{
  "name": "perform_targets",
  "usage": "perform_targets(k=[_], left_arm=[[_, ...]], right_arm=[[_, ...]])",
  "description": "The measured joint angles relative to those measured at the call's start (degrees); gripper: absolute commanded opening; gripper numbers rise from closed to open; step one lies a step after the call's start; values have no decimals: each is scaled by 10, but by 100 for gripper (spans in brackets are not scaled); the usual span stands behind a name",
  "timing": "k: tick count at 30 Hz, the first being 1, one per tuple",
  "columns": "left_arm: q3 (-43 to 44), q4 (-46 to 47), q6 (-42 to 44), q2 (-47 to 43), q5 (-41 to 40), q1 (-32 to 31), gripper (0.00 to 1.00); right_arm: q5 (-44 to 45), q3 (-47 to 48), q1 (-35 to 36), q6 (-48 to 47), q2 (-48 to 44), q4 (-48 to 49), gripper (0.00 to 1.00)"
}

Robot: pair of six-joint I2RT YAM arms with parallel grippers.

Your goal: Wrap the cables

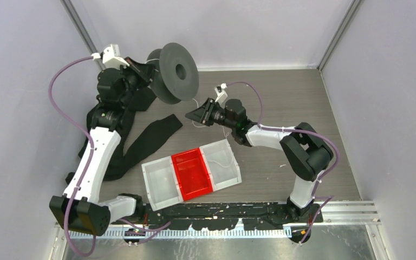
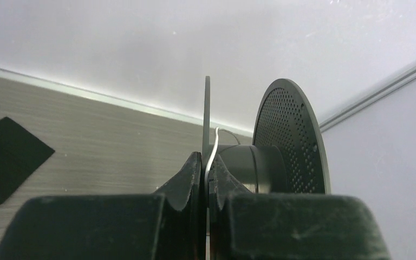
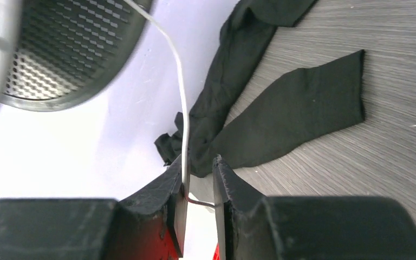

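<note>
Clamping spool (image 1: 176,73) rim, left pincer (image 2: 206,165); right pincer (image 3: 197,162) ajar around cable (image 3: 181,92), strap (image 3: 298,103) beyond.

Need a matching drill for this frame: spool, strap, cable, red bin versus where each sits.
1 dark grey perforated plastic spool
2 black fabric strap
3 thin white cable
4 red plastic tray compartment

a lying on the wood-grain table
b between two clear compartments
c flange clamped in left end effector
d running through the open right end effector

Pairs: 1-c, 2-a, 3-d, 4-b

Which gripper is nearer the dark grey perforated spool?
Left. The left gripper clamps the spool flange; the right gripper sits apart on its near side, thin white cable between its jaws.
</note>
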Motion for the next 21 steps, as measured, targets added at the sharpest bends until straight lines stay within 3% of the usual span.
perform_targets(k=[9,17,19,21], left_arm=[[62,-15,10,-20,-27,0,0],[93,-36,31,-21,-50,0,0],[94,-38,36,-24,-56,0,0],[94,-42,45,-27,-63,0,0]], right_arm=[[-26,5,0,55,22,99,33],[-42,6,0,70,25,130,31],[-47,6,1,79,32,142,27],[-52,6,3,86,39,145,16]])
